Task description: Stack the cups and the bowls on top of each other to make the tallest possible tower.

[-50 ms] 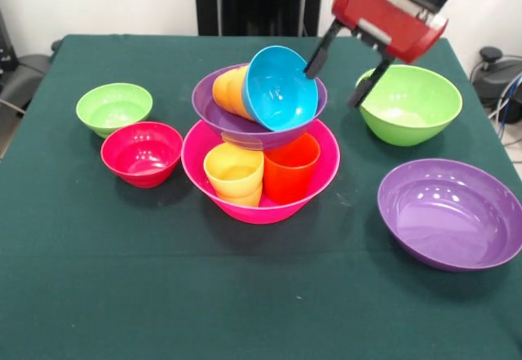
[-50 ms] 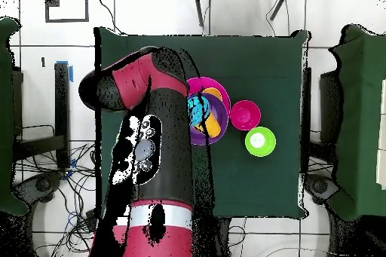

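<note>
The tower stands mid-table on a large hot-pink bowl [image 1: 263, 208] [image 2: 208, 85]. Inside that bowl, a yellow-orange cup [image 1: 234, 173] and a red-orange cup [image 1: 291, 166] stand upright side by side. A purple bowl [image 1: 254, 137] rests on top of them. It carries an orange cup [image 1: 229, 91] lying on its side and a blue bowl [image 1: 282, 87] [image 2: 197, 109] tipped on edge. My gripper [image 1: 333, 89] hangs open just right of the blue bowl, one finger close to its rim, with nothing between the fingers. In the overhead view the arm hides the gripper.
A medium light-green bowl [image 1: 410, 104] sits right behind the gripper. A second purple bowl [image 1: 450, 213] lies at the front right. Left of the tower are a red bowl [image 1: 142, 153] [image 2: 245, 114] and a small light-green bowl [image 1: 114, 107] [image 2: 260, 141]. A dark green cloth [image 1: 245, 295] covers the table.
</note>
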